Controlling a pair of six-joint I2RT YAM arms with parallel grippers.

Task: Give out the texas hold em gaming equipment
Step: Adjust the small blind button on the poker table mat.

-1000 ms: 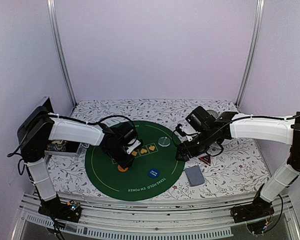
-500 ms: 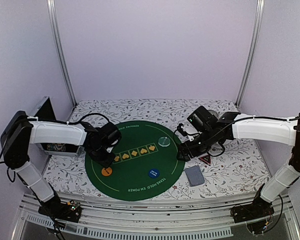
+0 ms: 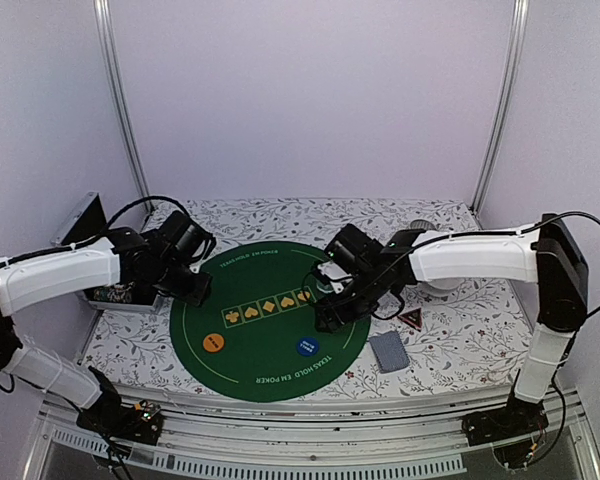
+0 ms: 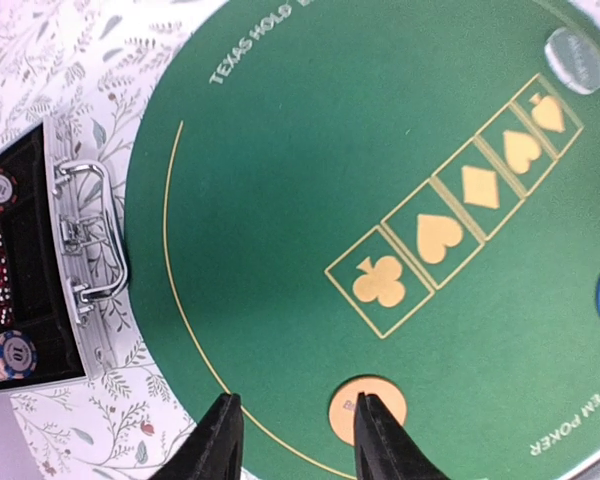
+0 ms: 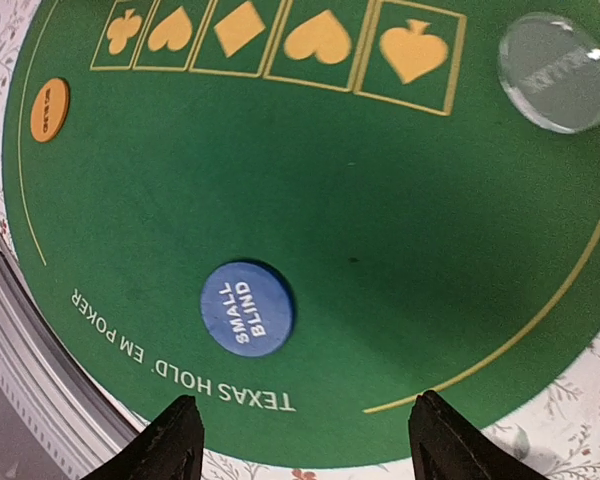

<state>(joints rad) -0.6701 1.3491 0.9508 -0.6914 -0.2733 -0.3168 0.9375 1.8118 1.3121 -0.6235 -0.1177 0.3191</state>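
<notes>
1. Where the green mat point(image 3: 260, 340) comes nearest to the arms, a pack of grey-blue cards point(image 3: 388, 351) lies just off its right rim, on the flowery cloth point(image 3: 460, 340).
2. A blue button point(image 3: 307, 346) with the words SMALL BLIND lies flat on the near part of the mat, a bit right of the middle.
3. An orange button point(image 3: 213, 342) lies flat on the near left part of the mat, inside the gold line.
4. A red and black triangle marker point(image 3: 410, 319) lies off the mat, just past its right rim and a little farther back than the cards.
5. The right gripper point(image 5: 310, 445) hangs above the right half of the mat. Its fingers point(image 5: 175, 440) are wide apart and hold nothing.
6. Five gold boxes point(image 3: 270, 302) with card signs run in a row across the middle of the mat.
7. The left gripper point(image 4: 295, 445) hangs over the left rim of the mat. Its fingers are apart, with mat and part of the orange button showing between them. In the left wrist view, one finger tip hides a bit of the orange button.
8. An open silver case point(image 4: 65, 330) sits off the mat, beside its left rim, with striped chips point(image 4: 5, 355) inside.
9. A clear disc point(image 5: 557, 72) lies flat on the far right part of the mat, just past the spade box.
</notes>
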